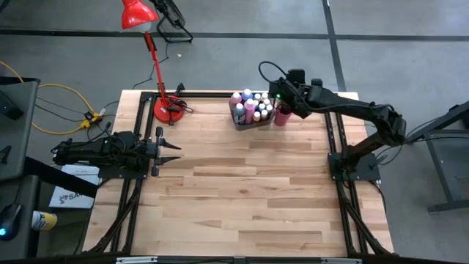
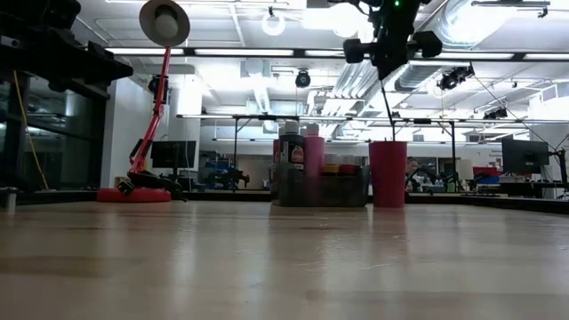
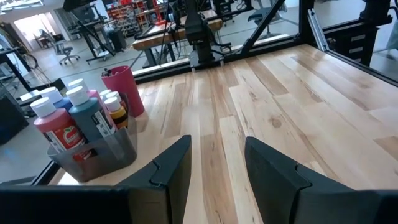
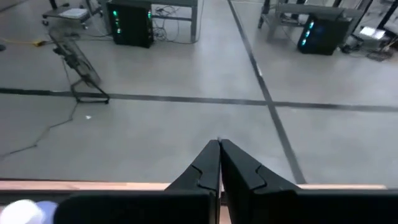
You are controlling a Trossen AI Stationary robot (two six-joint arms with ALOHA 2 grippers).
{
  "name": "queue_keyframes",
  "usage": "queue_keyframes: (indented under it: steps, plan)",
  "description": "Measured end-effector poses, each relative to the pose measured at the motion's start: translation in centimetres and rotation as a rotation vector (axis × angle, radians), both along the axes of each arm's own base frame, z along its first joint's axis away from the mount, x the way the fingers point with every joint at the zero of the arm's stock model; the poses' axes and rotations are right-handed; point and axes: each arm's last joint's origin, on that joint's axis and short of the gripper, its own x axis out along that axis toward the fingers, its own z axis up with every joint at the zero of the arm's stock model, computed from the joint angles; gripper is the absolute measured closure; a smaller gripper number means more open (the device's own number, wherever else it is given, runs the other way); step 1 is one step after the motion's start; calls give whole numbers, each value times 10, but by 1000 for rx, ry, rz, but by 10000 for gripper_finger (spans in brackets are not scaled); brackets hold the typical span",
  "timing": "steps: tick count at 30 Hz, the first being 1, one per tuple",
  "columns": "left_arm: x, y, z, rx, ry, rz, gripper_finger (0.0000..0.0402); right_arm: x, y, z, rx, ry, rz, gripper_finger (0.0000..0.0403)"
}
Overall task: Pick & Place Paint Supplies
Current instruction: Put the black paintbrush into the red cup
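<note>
The right hand (image 2: 388,67) hangs above the red cup (image 2: 388,173) near the far edge of the counter (image 1: 249,198), and its fingers are pressed together. In the low view a thin dark stem runs straight down from it into the cup; I judge this is a paintbrush (image 2: 386,111) that the hand pinches, held upright so it goes in by its end, but the stem is too thin to be sure. The paint bottles (image 1: 251,106) stand packed in the grey bin (image 3: 99,152), touching the cup on its left side, so all supplies collect at one place on the far edge. The left hand (image 1: 170,149) waits at the left edge of the counter, held well above the top, its fingers spread apart with nothing between them. A red desk lamp (image 1: 157,62) stands at the far left corner, well apart from the bin.
</note>
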Motion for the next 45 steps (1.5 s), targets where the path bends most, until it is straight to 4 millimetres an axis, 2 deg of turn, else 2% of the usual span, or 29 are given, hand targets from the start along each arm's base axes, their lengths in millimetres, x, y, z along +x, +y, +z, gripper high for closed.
queue_keyframes:
  steps: [6,26,45]
  plan:
    - [0,0,0,0,0,0,256,4,-8,-7,23,24,2,400]
    - [0,0,0,0,0,0,256,9,-8,-21,123,74,56,400]
    - [0,0,0,0,0,0,256,13,-11,-25,77,94,15,400]
